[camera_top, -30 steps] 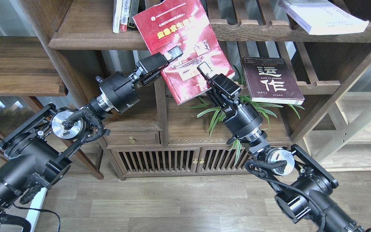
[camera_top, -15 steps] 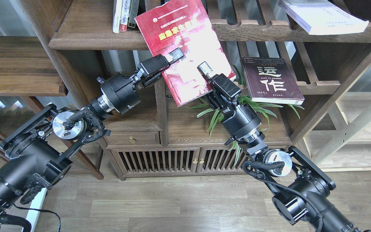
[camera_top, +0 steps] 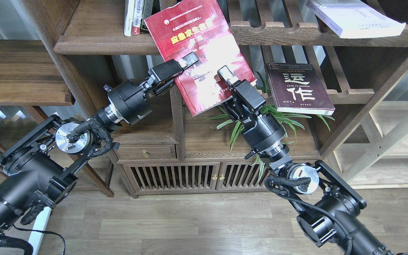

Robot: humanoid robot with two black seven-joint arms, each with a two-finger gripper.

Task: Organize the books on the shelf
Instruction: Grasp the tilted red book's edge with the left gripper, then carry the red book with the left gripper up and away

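The red book [camera_top: 197,39] with the yellow title hangs tilted in front of the dark wood shelf [camera_top: 97,37], its top corner over the shelf's right end. My left gripper [camera_top: 188,59] is shut on the book's left edge. My right gripper [camera_top: 225,75] is shut on its lower right part; one finger of each lies on the cover and the other is hidden behind it. The maroon book [camera_top: 298,88] with white characters lies on a slatted rack to the right. The white-lavender book [camera_top: 352,17] lies on the upper slatted rack.
Three thin books [camera_top: 138,16] stand on the shelf just left of the red book. A green plant [camera_top: 282,118] sits below the maroon book, behind my right wrist. A vertical post [camera_top: 177,117] stands under the red book. A cabinet with slatted doors [camera_top: 190,177] is below.
The red book has shifted a little to the left and up with both grippers on it. My right gripper has moved slightly up and left.
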